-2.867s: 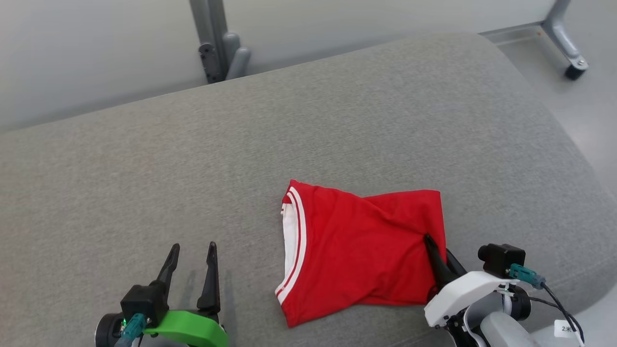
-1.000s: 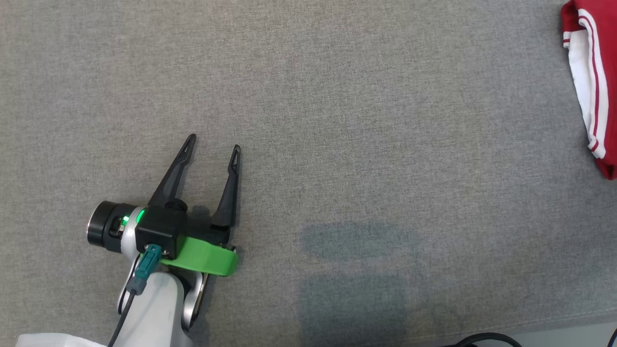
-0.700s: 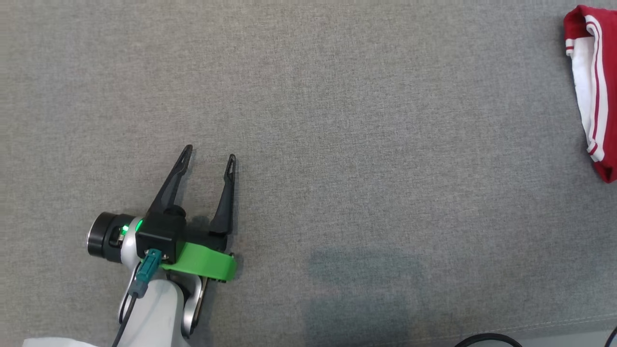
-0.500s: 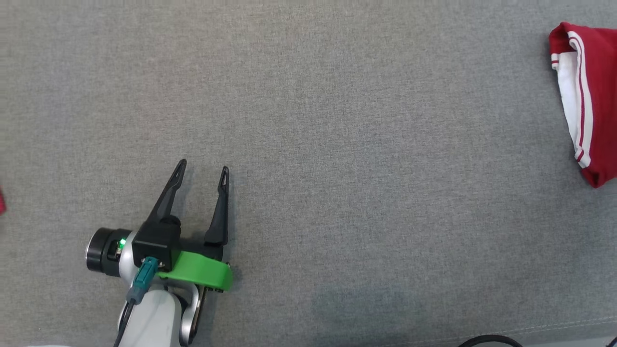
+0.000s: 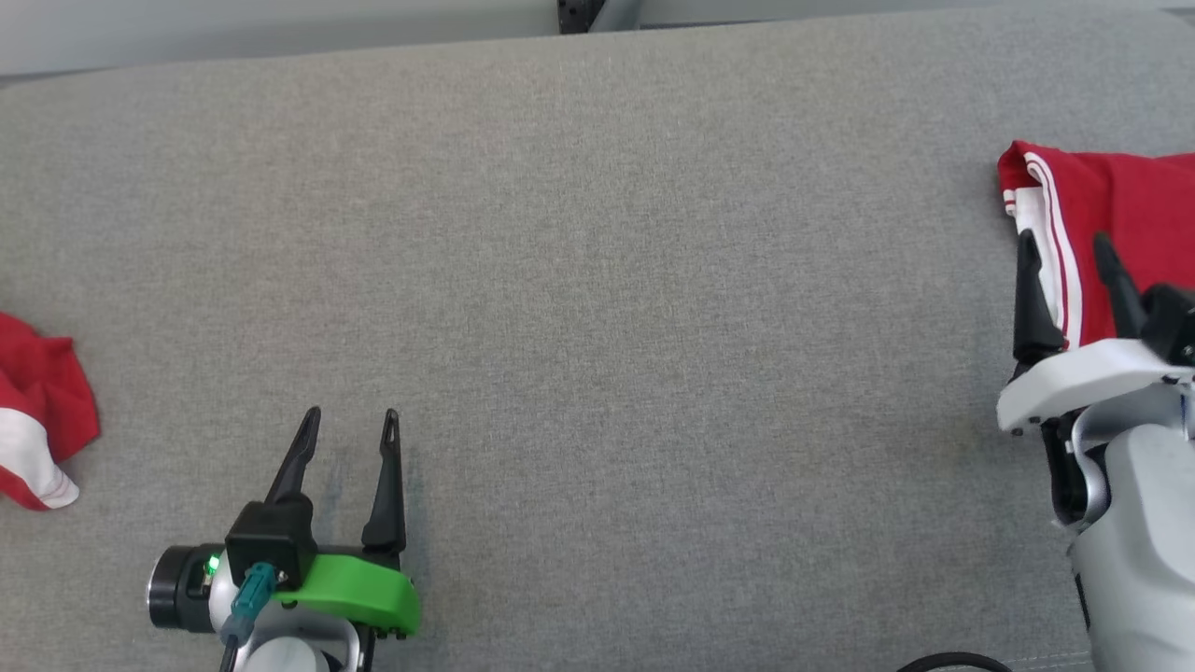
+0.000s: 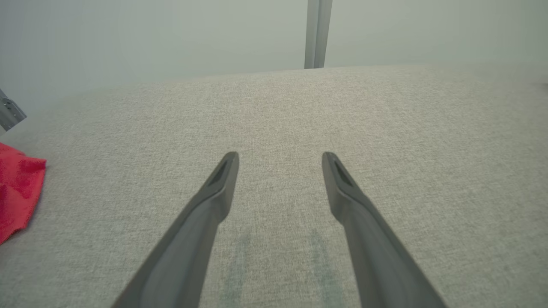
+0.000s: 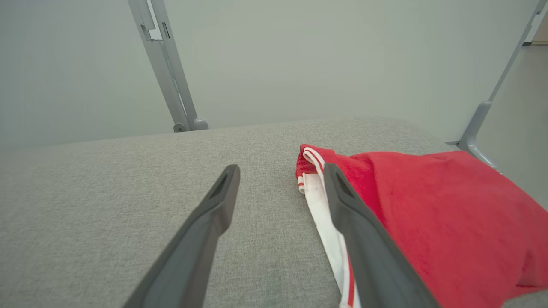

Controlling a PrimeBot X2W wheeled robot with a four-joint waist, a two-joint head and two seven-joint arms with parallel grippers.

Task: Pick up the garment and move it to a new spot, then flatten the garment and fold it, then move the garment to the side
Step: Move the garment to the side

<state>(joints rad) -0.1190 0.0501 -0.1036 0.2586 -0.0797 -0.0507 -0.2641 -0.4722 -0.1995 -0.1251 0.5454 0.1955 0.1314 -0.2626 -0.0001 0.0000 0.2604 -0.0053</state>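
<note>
I see my right gripper spread wide and empty by the garment, right edge; left gripper likewise, lower left.

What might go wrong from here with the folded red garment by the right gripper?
1. The open right gripper has a finger over the white-striped edge of the folded red garment; a sideways move could snag it and undo the fold.
2. The crumpled red cloth left of the left gripper looks similar and might be grabbed instead.

garment far right on cushion, cloth far left
</note>
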